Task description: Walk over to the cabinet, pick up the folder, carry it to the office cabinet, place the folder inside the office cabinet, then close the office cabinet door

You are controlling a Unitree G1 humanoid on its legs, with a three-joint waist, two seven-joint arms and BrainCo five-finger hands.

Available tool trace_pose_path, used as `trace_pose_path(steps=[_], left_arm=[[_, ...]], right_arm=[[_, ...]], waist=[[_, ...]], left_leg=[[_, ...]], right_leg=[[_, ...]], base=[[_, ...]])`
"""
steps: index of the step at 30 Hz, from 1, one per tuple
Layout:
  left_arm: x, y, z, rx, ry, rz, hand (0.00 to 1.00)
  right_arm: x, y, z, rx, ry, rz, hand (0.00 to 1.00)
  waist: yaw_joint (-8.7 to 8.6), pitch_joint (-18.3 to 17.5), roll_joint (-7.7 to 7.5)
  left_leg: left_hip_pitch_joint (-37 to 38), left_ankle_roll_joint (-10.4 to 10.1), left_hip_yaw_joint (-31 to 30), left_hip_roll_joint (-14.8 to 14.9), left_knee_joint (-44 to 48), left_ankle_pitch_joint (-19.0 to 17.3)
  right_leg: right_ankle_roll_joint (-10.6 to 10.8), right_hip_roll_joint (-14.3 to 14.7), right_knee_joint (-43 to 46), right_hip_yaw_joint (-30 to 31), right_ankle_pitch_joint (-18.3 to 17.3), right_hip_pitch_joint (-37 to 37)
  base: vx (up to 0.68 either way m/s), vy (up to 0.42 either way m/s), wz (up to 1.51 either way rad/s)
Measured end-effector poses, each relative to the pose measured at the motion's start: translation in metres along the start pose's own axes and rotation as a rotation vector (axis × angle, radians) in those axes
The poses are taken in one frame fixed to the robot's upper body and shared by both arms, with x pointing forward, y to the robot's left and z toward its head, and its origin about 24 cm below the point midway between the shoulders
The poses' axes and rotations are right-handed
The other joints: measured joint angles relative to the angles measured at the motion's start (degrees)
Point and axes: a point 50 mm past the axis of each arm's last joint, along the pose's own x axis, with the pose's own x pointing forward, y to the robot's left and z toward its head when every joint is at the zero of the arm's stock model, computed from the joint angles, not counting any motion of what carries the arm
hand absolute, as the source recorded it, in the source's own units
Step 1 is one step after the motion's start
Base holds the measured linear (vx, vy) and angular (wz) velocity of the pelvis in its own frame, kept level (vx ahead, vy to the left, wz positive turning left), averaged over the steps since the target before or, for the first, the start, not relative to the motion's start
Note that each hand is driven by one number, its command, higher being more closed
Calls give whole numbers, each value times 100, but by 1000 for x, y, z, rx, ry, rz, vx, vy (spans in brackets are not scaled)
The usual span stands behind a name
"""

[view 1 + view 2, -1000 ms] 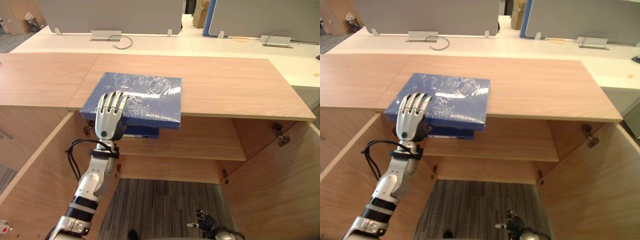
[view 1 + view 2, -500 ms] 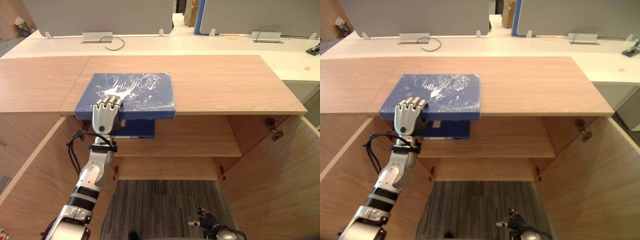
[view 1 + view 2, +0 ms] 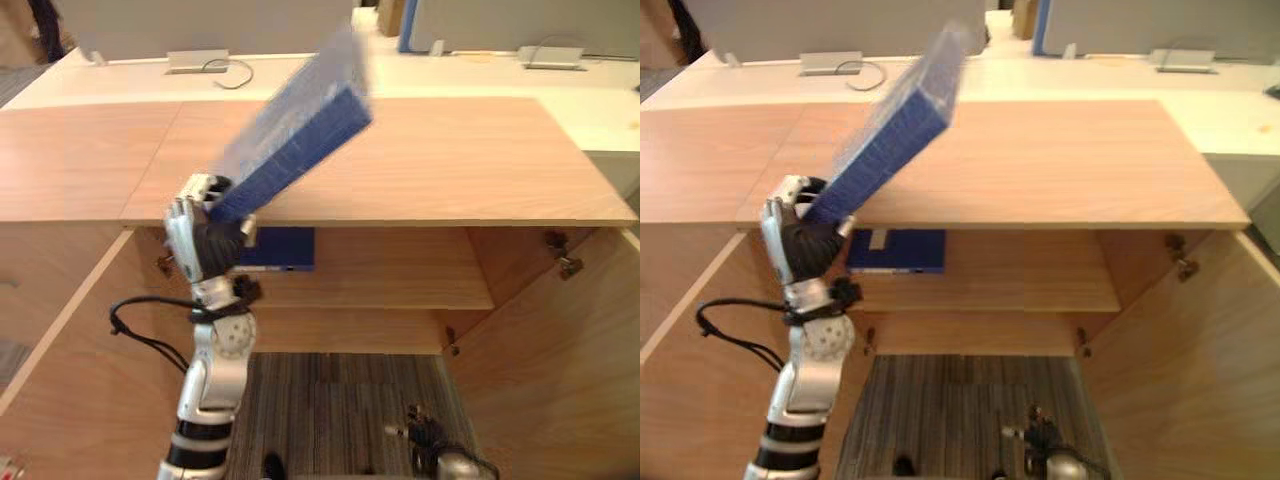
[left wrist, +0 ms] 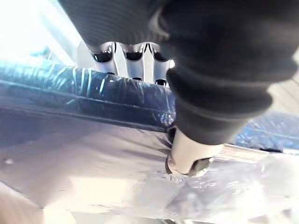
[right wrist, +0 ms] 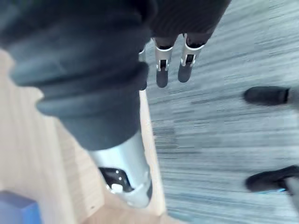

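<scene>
**Holding the folder up by one end**

Gripping the blue folder (image 3: pixel 295 135) with the left hand (image 3: pixel 205 235), fingers (image 4: pixel 125 56) curling over its low near edge and thumb pressing on the shiny wrap. Pinching it right at the lowest end, at 7 o'clock of the folder. Slanting up and away from the hand toward 1 o'clock, far end high above the worktop (image 3: pixel 470 160).

Looking stiff and thick, so probably staying flat and not bending. Probably feeling heavy at the far end, being held so far from the middle. Looking slippery too, with that plastic wrap. Probably gripping better nearer the middle of the long edge, squeezing firmly.

Letting the right hand (image 5: pixel 162 65) hang low at 5 o'clock near the floor, fingers loose and straight, holding nothing. Seeing another blue item (image 3: pixel 280 248) lying on the shelf (image 3: pixel 400 285) inside the open cabinet.
</scene>
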Motion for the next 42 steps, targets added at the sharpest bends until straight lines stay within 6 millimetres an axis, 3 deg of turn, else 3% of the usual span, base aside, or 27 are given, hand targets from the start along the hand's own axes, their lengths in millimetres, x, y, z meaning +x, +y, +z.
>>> trace_pose_path(steps=[1, 3, 6, 10, 12, 18, 22, 27, 31, 34, 42], left_arm=[[-5, 2, 1, -96, 20, -13, 100], [-23, 18, -2, -411, 123, 6, 100], [-40, 42, -18, -628, 250, 110, 100], [-58, 70, -30, -689, 314, 241, 100], [-59, 74, -30, -713, 311, 256, 100], [-49, 74, -12, -767, 204, 194, 100], [-45, 68, -11, -785, 192, 156, 100], [-46, 55, -16, -817, 231, 95, 100], [-50, 37, -23, -842, 300, 0, 100], [-53, 37, -28, -831, 326, 0, 100], [-57, 40, -33, -838, 353, 39, 100]], right_arm=[[0, 5, 10, 44, -49, 13, 0], [-13, 16, 48, 174, -273, 75, 0], [-38, 6, 78, 258, -476, 71, 0], [-73, -21, 109, 325, -711, -2, 0], [-92, -23, 131, 322, -846, 11, 0], [-146, 3, 197, 305, -1239, 207, 0], [-173, 38, 243, 227, -1421, 492, 0], [-192, 86, 272, 135, -1460, 853, 0], [-177, 134, 290, -23, -1333, 995, 0], [-164, 147, 304, -84, -1251, 998, 0], [-162, 170, 319, -199, -1181, 1040, 0]], waist=[[7, 0, 26], [0, -11, 105], [-7, -2, 93], [-24, 9, 79], [-23, 16, 67], [-25, 24, 29], [-17, 24, 7], [26, 21, 2], [58, 15, -4], [181, 13, -4], [261, -13, -11]], left_leg=[[4, 2, -12, -4, 0, 1], [10, 17, -49, -16, 0, 12], [-11, 22, -126, -22, -2, 13], [-1, 52, -163, -43, -8, 27], [5, 62, -178, -50, -26, 30], [0, 88, -175, -62, -2, 51], [0, 94, -178, -65, -1, 55], [36, 100, -185, -62, 0, 62], [99, 113, -180, -61, -3, 75], [100, 118, -186, -60, -4, 104], [78, 105, -271, -53, -5, 184]], right_leg=[[0, -3, 13, -15, 0, 6], [0, -23, 71, -101, 0, 13], [0, -24, 78, -145, -4, 12], [18, -48, 123, -154, -19, -4], [24, -56, 149, -155, -23, -30], [41, -70, 157, -153, -7, -49], [45, -70, 156, -152, -3, -22], [46, -68, 169, -152, -3, 25], [46, -74, 207, -148, -3, 37], [46, -77, 246, -150, -3, 16], [28, -61, 255, -224, 10, 31]], base=[[-30, 17, 13], [-25, 19, 12], [-51, 11, 9], [-79, 21, 3], [-105, 25, 4], [-20, 6, 0], [0, 0, 0], [0, 0, 0], [-60, 9, -1], [-61, 11, 2], [-32, 1, 6]])
